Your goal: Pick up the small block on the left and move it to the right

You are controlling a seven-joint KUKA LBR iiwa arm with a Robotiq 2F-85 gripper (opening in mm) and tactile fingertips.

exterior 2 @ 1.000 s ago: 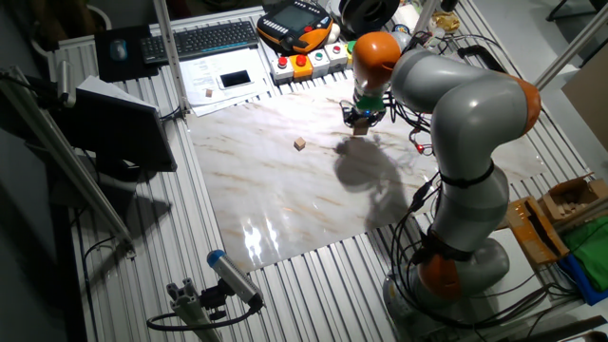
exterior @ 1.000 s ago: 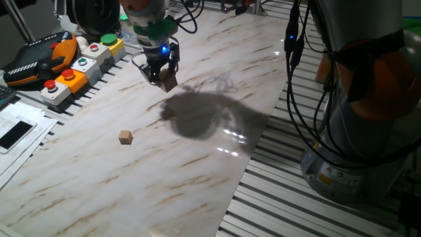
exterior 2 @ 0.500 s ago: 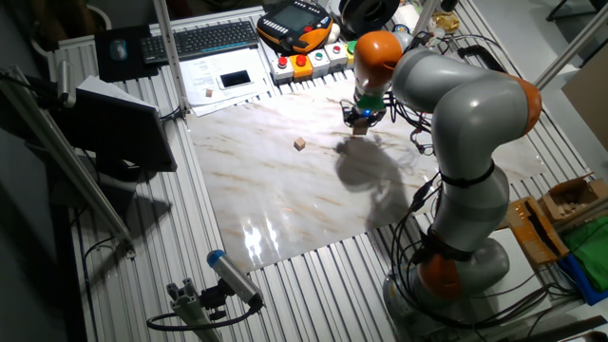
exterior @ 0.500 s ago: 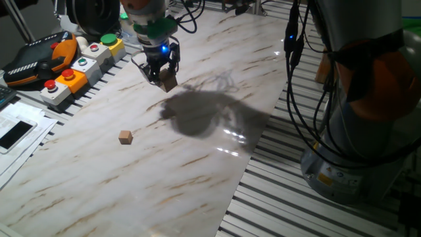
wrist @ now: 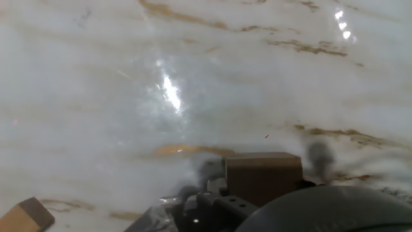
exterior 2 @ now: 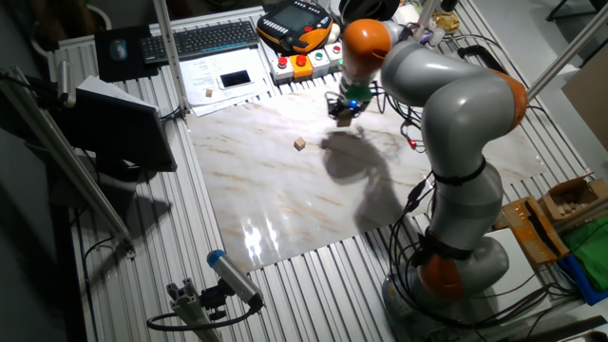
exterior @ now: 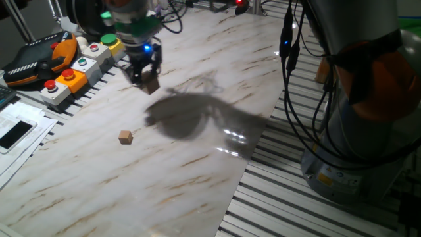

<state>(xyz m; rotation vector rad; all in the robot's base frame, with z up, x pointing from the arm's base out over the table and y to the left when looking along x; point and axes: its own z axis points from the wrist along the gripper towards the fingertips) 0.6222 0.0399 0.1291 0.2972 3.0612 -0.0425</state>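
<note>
My gripper (exterior: 145, 80) is shut on the small block (exterior: 151, 84), a pale beige wooden cube, and holds it well above the marble tabletop (exterior: 197, 164) near the back left. The other fixed view shows the gripper (exterior 2: 342, 113) and the block (exterior 2: 343, 119) close to the button boxes. In the hand view the block (wrist: 262, 175) sits between the fingers at the bottom. A tinier, darker orange-tan cube (exterior: 125, 137) lies on the marble in front of the gripper; it also shows in the other fixed view (exterior 2: 299, 143) and at the hand view's lower left corner (wrist: 22, 216).
Button boxes (exterior: 82, 62) and an orange teach pendant (exterior: 39, 56) line the table's left edge. Papers and a phone (exterior: 16, 131) lie beyond it. The arm's base (exterior: 362, 131) and hanging cables (exterior: 293, 79) stand on the right, on slatted metal.
The gripper has moved left along the back of the table with the small block still in it, and its shadow moved with it. The orange-tan cube has not moved.
</note>
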